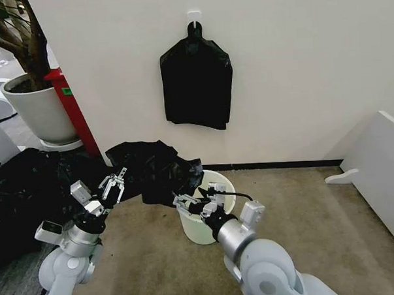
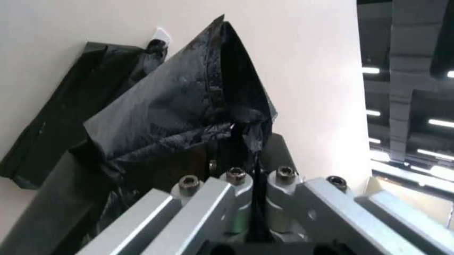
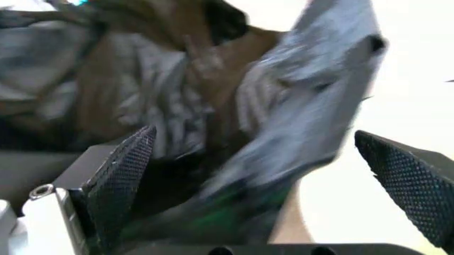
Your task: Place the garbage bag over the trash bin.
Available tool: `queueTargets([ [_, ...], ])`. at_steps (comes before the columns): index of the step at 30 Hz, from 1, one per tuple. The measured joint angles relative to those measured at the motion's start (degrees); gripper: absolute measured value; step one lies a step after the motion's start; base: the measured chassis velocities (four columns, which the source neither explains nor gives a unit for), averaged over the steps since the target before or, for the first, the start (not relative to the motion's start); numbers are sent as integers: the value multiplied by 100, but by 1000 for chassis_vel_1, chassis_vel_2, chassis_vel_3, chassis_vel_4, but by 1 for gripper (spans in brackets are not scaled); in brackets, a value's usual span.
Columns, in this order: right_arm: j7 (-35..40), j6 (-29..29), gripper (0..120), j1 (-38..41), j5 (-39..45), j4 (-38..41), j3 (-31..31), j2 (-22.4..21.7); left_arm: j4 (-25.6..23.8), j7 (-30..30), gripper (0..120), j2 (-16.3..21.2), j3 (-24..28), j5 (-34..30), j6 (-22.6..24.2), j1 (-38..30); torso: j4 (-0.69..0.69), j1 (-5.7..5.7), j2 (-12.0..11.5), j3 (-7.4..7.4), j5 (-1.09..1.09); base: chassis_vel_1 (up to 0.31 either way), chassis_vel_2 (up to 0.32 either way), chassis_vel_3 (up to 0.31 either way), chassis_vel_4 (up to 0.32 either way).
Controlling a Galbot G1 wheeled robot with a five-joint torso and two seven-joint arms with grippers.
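Left jaws: the left gripper is raised above the carpet, left of the bin, and its jaws are pinched together on an edge of the garbage bag; the left wrist view shows the black film rising straight out from between them.
Right jaws: the right gripper sits at the near rim of the trash bin with its jaws spread apart; the right wrist view shows the textured pads wide open with bag film lying between them, not clamped.
Garbage bag: stretched in the air between the two grippers, its right end drooping over the bin's left rim.
Trash bin: upright on the carpet near the wall.
Wall: a flat bundle of black bags hangs from a hook.
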Motion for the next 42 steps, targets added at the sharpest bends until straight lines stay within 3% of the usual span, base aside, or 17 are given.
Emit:
queueTargets([
  [4,8,1,95,28,-200,-184,-8,6,54,6,0,-1,17,-11,-15,-13,0,0,0,0,-1,0,0,0,0],
  [13,-25,8,60,-163,-789,65,-136,-67,209,-71,0,44,43,10,-63,-108,-1,0,0,0,-2,0,0,0,0],
  [17,-23,-35,49,-201,-809,188,-176,-80,239,-79,0,46,54,15,-71,-123,-1,0,0,0,-1,0,0,0,0],
  [23,-16,-63,23,-290,-799,207,-408,-25,257,-75,0,45,92,28,-73,-154,-1,0,0,0,-1,0,0,0,0],
  [25,-14,-58,23,-297,-792,158,-449,21,259,-67,0,45,95,29,-73,-158,-1,0,0,0,-1,0,0,0,0],
  [29,25,-67,35,-270,-828,23,-461,94,259,-52,0,44,95,30,-75,-150,0,0,0,0,-1,0,0,0,0],
  [32,120,-187,52,-265,-969,-22,-460,87,257,-41,0,42,69,30,-89,-129,-1,0,0,0,-1,0,0,0,0],
  [33,120,-187,52,-265,-969,-22,-460,87,257,-41,0,42,69,30,-89,-129,-1,0,0,0,-1,0,0,0,0],
  [39,196,-363,77,-321,-1198,60,-522,69,226,-39,0,28,32,27,-110,-125,-1,0,0,0,-1,0,0,0,0],
  [42,205,-409,72,-340,-1267,82,-543,62,204,-41,0,11,30,26,-115,-120,-1,0,0,0,-1,0,0,0,0],
])
